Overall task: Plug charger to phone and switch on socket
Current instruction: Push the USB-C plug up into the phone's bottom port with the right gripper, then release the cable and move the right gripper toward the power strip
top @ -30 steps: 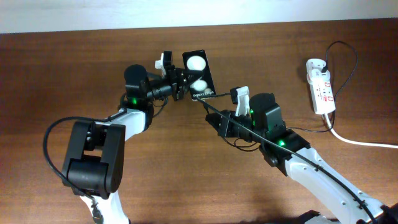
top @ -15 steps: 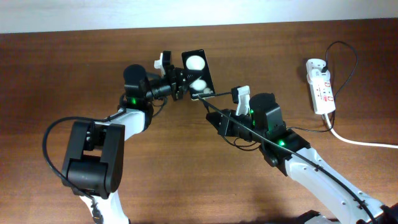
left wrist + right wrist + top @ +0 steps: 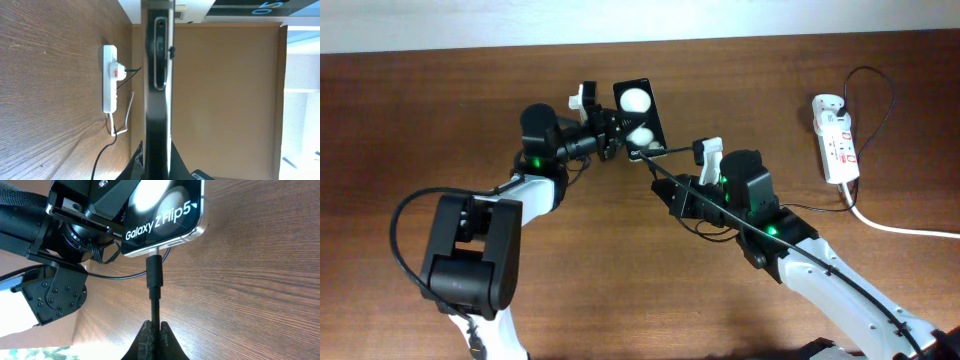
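Observation:
The phone (image 3: 638,118) is a black slab with two white round patches, held off the table by my left gripper (image 3: 608,134), which is shut on its edge. It stands edge-on in the left wrist view (image 3: 158,85). In the right wrist view the phone (image 3: 162,212) reads "Galaxy Z Flip5". My right gripper (image 3: 154,326) is shut on the charger cable, and the charger plug (image 3: 154,272) touches the port at the phone's bottom edge. In the overhead view my right gripper (image 3: 665,182) sits just below right of the phone. The socket (image 3: 834,137) lies at the far right.
The socket's thick white cord (image 3: 905,228) runs off to the right edge. A thin black cable (image 3: 878,85) loops from the strip's top end. The strip also shows in the left wrist view (image 3: 110,77). The left arm's base (image 3: 470,250) stands at the lower left.
The phone has shifted very slightly; the arms hold nearly the same pose. The plug stays at the phone's bottom edge.

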Motion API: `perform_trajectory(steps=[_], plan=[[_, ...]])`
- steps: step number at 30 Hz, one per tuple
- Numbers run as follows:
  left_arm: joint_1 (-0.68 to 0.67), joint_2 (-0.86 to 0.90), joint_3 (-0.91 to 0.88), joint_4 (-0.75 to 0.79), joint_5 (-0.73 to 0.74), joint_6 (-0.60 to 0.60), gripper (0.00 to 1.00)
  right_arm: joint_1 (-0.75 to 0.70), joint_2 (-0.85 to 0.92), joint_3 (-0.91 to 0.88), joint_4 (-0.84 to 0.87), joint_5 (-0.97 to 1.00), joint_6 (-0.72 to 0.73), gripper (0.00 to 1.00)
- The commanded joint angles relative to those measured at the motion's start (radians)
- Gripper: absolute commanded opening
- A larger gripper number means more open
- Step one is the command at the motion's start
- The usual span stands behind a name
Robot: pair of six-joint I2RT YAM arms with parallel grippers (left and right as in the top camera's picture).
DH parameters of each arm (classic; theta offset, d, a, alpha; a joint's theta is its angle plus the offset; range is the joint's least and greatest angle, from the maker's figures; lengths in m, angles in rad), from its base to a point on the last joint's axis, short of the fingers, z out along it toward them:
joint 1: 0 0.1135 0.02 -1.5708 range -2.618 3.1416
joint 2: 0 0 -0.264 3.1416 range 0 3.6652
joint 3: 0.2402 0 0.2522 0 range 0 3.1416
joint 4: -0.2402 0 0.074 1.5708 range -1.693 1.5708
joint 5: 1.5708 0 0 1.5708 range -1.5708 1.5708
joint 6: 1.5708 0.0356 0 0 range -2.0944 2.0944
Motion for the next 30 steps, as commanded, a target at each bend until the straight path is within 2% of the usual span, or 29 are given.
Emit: perform_trajectory(steps=[1,4,10,14,17,19,22,24,27,30], plan=[[-0.026,-0.005,0.017,0.012,0.058,0.028,0.0,0.003,-0.013,0.003,0.03,0.08,0.003,0.04],[-0.026,-0.005,0.017,0.012,0.062,0.031,0.0,0.003,-0.013,0.003,0.04,0.097,0.003,0.04],[-0.026,-0.005,0.017,0.012,0.145,0.125,0.0,0.002,-0.013,0.003,0.09,0.112,0.003,0.04],[-0.026,-0.005,0.017,0.012,0.145,0.125,0.0,-0.004,-0.013,0.003,0.084,0.102,0.006,0.04],[-0.023,-0.005,0.017,0.012,0.124,0.125,0.0,-0.004,-0.024,0.003,0.017,-0.016,-0.024,0.46],[-0.01,-0.005,0.017,0.011,0.13,0.163,0.0,-0.004,-0.114,0.003,-0.194,0.006,-0.136,0.68],[-0.008,-0.005,0.017,-0.02,0.132,0.283,0.0,-0.004,-0.343,0.003,-0.42,0.09,-0.275,0.72],[-0.016,-0.005,0.017,-0.15,0.107,0.389,0.0,-0.004,-0.499,0.003,-0.515,0.177,-0.314,0.8],[-0.08,-0.005,0.017,-0.482,-0.072,0.578,0.0,-0.004,-0.724,0.003,-0.644,0.316,-0.338,0.92],[-0.134,-0.005,0.017,-0.601,-0.216,0.628,0.0,-0.004,-0.764,0.003,-0.698,0.32,-0.356,0.96]])
